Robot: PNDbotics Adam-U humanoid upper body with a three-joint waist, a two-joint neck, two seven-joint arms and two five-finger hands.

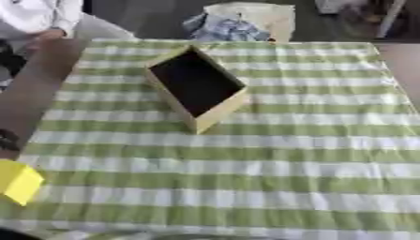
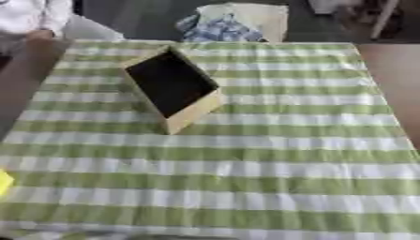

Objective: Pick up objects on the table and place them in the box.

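One loose thing only shows on the table: a yellow block at the near left edge of the green-and-white checked cloth, half cut off by the side of the left eye view and reduced to a sliver in the right eye view; it lies just over the cloth's border, well apart from the box. Its faces look flat and its corners square, so I judge it stiff and light, perhaps foam or painted wood, not fragile; the smooth faces may be a little slippery, so the best hold would be across two opposite flat sides, thumb against fingers, rather than on a corner; what sits beneath it cannot be told. The wide middle of the cloth carries nothing; the cloth itself is soft and could ruck if a thing were dragged over it, so a lift is safer than a slide. Farther on, toward the far left of the tabletop, stands the box, pale wooden walls round a dark inside, open upward and turned cornerwise to the table's edges; nothing can be seen in it. Beyond the far edge a bundle of blue patterned fabric lies off the table. Only part of a dark robot hand shows, at the left edge of the left eye view, so whether left or right is open or closed cannot be said.
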